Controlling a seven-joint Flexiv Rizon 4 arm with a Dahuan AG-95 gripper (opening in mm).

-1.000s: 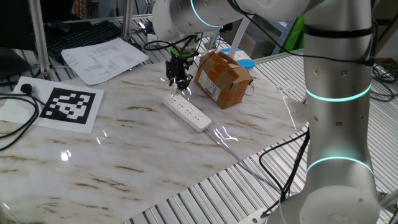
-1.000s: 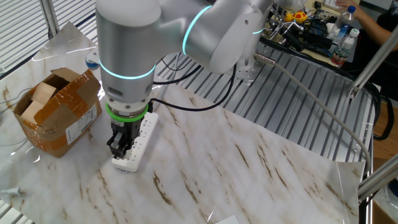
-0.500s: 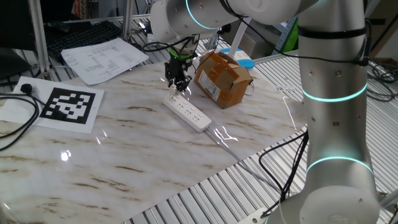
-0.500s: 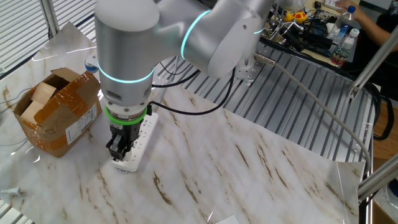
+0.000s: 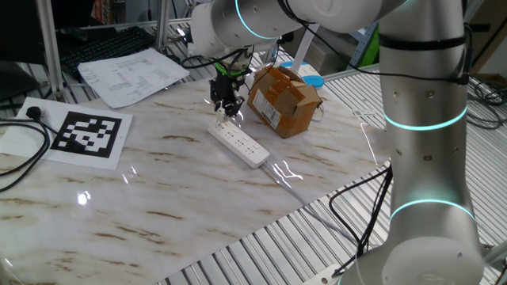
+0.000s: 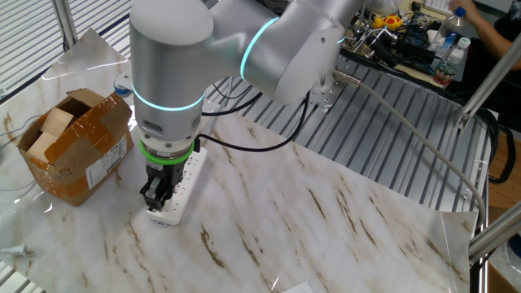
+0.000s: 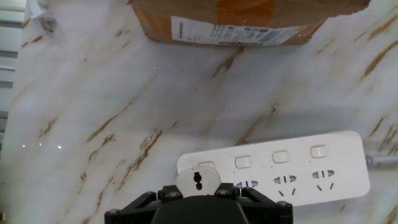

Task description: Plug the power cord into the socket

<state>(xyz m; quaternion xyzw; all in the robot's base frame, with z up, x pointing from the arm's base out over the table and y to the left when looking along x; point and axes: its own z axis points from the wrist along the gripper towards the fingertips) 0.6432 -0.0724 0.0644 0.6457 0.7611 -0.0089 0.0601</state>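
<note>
the power cord (image 7: 198, 182), a small white roundish plug piece with dark marks, is clenched between the black fingers of the gripper (image 6: 159, 200) and sits over the end outlet of the socket (image 7: 292, 168), the white power strip on the marble table (image 5: 174, 182); the cardboard box (image 5: 281, 99) stands just beside the strip

thick silver-grey arm (image 6: 167, 65) with glowing cyan rings, green collar, black hand (image 6: 158, 190).
</note>
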